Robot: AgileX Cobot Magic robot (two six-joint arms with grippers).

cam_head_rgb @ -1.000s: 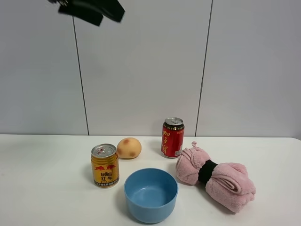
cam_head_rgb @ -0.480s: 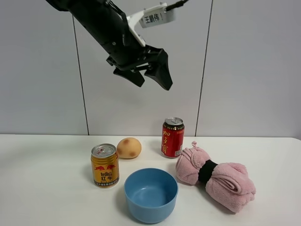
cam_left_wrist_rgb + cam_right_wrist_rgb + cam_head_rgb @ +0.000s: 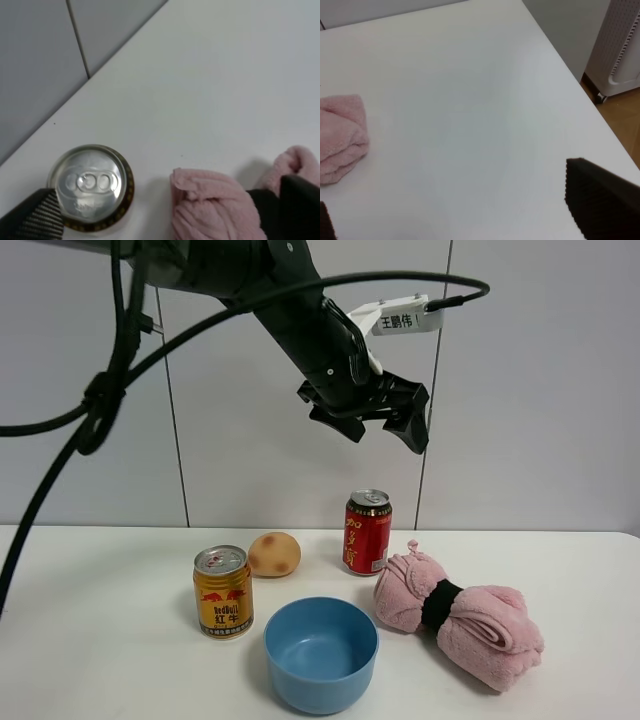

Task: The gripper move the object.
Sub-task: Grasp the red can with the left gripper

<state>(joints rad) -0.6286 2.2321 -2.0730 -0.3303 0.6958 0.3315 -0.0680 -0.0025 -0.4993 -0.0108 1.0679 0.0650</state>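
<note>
The red drink can with yellow characters and a silver lid stands upright at the back of the white table. My left gripper hangs open and empty high above the can, on a dark arm with a white bracket and black cable. In the left wrist view the can's lid shows from above, between the two black fingertips at the frame's lower corners. My right gripper is open and empty over bare table near the table's right edge; it is out of the exterior view.
A gold Red Bull can stands front left, with a round tan fruit behind it. A blue bowl is at the front middle. A rolled pink towel with a black band lies right of the red can.
The left arm has swung down and to the right from the top left corner, and its open gripper now hangs over the red can. The objects on the table have not moved.
</note>
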